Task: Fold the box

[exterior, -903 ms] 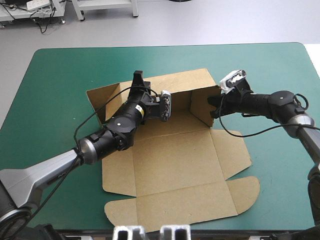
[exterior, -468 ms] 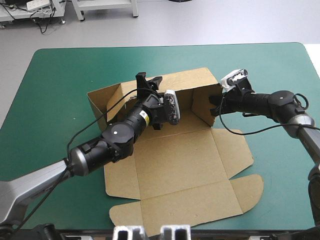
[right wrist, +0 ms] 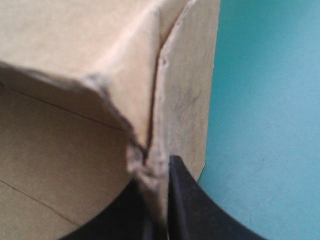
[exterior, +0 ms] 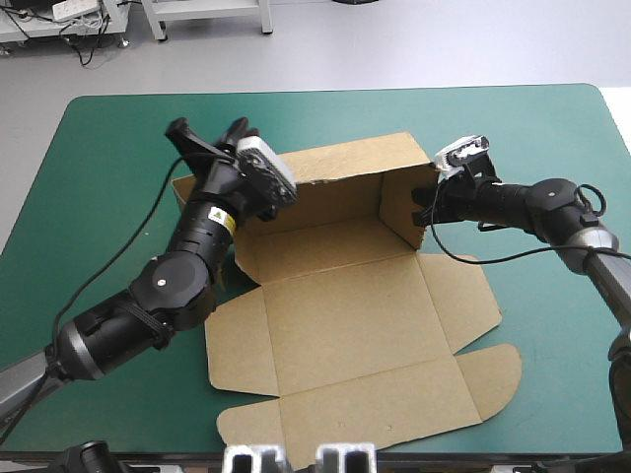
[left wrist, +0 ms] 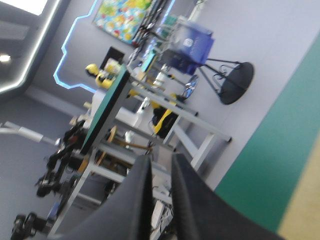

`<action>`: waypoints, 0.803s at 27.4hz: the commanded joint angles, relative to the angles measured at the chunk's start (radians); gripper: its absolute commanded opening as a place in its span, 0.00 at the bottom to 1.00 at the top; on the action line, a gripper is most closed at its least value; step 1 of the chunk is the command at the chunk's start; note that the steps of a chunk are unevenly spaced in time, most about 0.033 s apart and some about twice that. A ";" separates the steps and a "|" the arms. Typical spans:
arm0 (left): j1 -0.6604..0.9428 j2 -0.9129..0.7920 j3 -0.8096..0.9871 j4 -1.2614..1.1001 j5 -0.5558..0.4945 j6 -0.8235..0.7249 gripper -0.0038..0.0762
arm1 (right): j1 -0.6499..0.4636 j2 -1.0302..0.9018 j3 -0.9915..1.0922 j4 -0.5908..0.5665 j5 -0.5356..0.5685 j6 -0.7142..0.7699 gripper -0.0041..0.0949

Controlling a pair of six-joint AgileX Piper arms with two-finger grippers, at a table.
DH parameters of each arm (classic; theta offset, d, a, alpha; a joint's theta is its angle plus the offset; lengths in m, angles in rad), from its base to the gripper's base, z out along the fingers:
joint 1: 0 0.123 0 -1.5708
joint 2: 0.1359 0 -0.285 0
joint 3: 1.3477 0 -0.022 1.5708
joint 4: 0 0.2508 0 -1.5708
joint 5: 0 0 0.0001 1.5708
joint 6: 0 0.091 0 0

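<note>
Two walls of the box (exterior: 345, 325) are up in the high view: the back wall (exterior: 335, 187) and the right end wall (exterior: 399, 207). The rest of the sheet lies flat on the teal-green cover (exterior: 108, 148) at mid-table, reaching toward the near edge. My right gripper (exterior: 426, 205) sits at the right rear corner, and my left gripper (exterior: 207, 130) hangs raised above the left end flap (exterior: 183, 189), touching nothing. I judge this to be the wall-raising step, half done. Next my left arm must come down, take that flap and bring it up to the back wall, while my right side keeps its corner steady. The left wrist view looks out level past the table, with only a sliver of the box (left wrist: 307, 200) and a band of cover (left wrist: 260, 150) beside it. It does show my left gripper (left wrist: 159, 165) with its fingers drawn close, a slit between them and nothing in it, which the high view leaves unclear. The right wrist view adds the grip itself. My right gripper (right wrist: 157, 200) pinches the box (right wrist: 75, 150) right where the two raised boards meet, the doubled edge between its fingers and the cover (right wrist: 265, 125) just beside.
</note>
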 commanded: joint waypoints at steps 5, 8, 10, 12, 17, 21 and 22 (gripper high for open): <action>0.240 -0.059 -0.071 -0.014 0.009 -0.141 0.05 | 0.077 -0.168 -0.029 -0.101 -0.061 0.223 0.04; 0.367 -0.059 -0.101 -0.157 -0.071 -0.141 0.05 | 0.081 -0.237 -0.029 -0.246 -0.061 0.401 0.04; 0.456 -0.059 -0.118 -0.272 -0.127 -0.134 0.05 | 0.081 -0.285 -0.029 -0.367 -0.033 0.542 0.04; 0.555 -0.057 -0.133 -0.409 -0.177 -0.112 0.05 | 0.081 -0.323 -0.029 -0.463 0.025 0.652 0.04; 0.825 -0.056 -0.146 -0.947 -0.228 0.206 0.05 | 0.081 -0.348 -0.029 -0.575 0.322 0.829 0.04; 0.907 -0.056 -0.146 -1.219 -0.183 0.432 0.05 | 0.081 -0.328 -0.031 -0.616 0.319 0.862 0.04; 0.912 -0.056 -0.146 -1.263 -0.169 0.465 0.05 | 0.081 -0.314 -0.035 -0.632 0.303 0.866 0.04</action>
